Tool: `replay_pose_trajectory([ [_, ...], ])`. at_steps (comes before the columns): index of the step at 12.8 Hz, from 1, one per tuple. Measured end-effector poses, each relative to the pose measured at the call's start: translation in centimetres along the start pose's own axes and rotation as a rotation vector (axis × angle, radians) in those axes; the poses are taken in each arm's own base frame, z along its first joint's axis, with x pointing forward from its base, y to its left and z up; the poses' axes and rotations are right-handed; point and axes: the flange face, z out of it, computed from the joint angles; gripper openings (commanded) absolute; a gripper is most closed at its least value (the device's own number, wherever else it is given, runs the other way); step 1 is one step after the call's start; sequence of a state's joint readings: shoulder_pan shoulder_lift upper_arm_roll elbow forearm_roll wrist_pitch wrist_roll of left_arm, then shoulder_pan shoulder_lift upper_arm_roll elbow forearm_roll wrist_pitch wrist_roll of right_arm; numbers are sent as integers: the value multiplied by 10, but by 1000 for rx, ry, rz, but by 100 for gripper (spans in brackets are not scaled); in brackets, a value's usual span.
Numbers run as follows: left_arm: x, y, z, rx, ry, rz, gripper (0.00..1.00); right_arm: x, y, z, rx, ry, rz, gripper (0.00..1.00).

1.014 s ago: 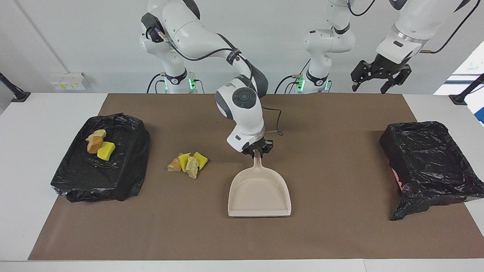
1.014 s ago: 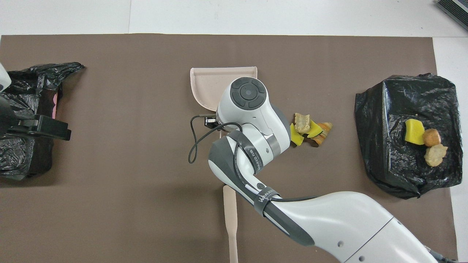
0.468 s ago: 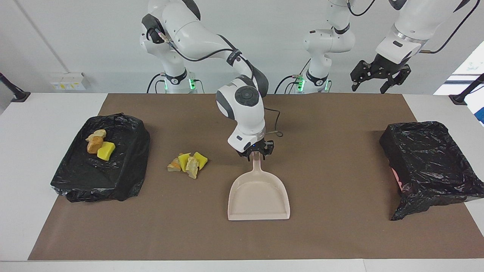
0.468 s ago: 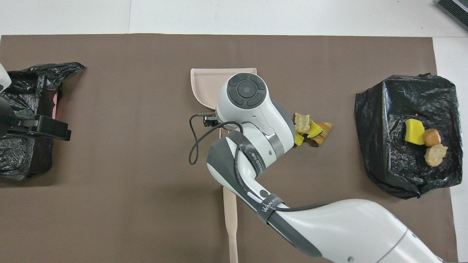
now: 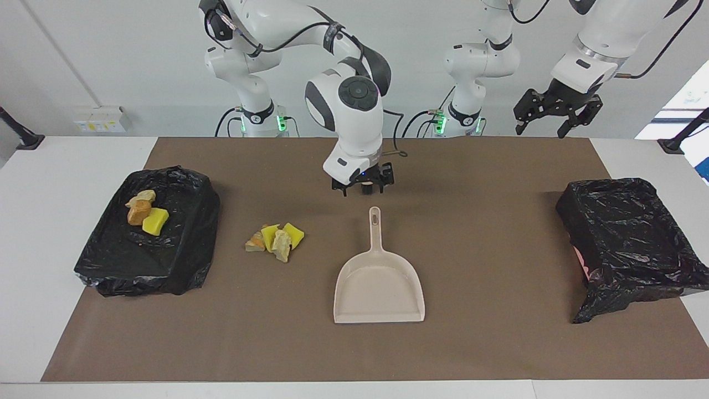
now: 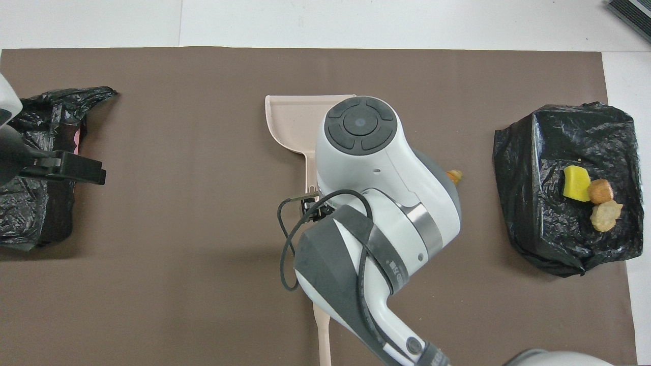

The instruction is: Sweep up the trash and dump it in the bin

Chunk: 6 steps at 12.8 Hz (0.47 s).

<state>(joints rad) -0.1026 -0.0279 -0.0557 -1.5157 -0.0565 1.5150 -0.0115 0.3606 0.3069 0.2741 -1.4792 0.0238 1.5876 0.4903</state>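
Overhead, the right arm [image 6: 376, 203] hides most of the trash pile [image 6: 454, 176] beside its raised gripper.

A flat brown paper mat [image 5: 498, 343] covers the white table [image 5: 33, 266]. A white wall socket box [image 5: 99, 118] sits at the frame's upper left.

both arms [image 5: 354, 105] are glossy white with dark grey joint caps; the right arm's round cap carries a ring of four raised pads around a centre dot. a black cable [image 6: 305, 223] loops beside its wrist, strapped on by a lettered black band. green lights glow at both bases [image 5: 260, 119]. the grippers are black.
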Motion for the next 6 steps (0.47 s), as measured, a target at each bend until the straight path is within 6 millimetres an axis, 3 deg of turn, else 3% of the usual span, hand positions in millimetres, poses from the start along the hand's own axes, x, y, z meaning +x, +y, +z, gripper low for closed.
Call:
replay_pose_trajectory([
  [3,31,40,34,-7,32,56,100,-59,-11,13,34,-99,-6,100],
  [6,64,75,86,-12,45,55,100,-116,-28,58,93,-109,16,100],
])
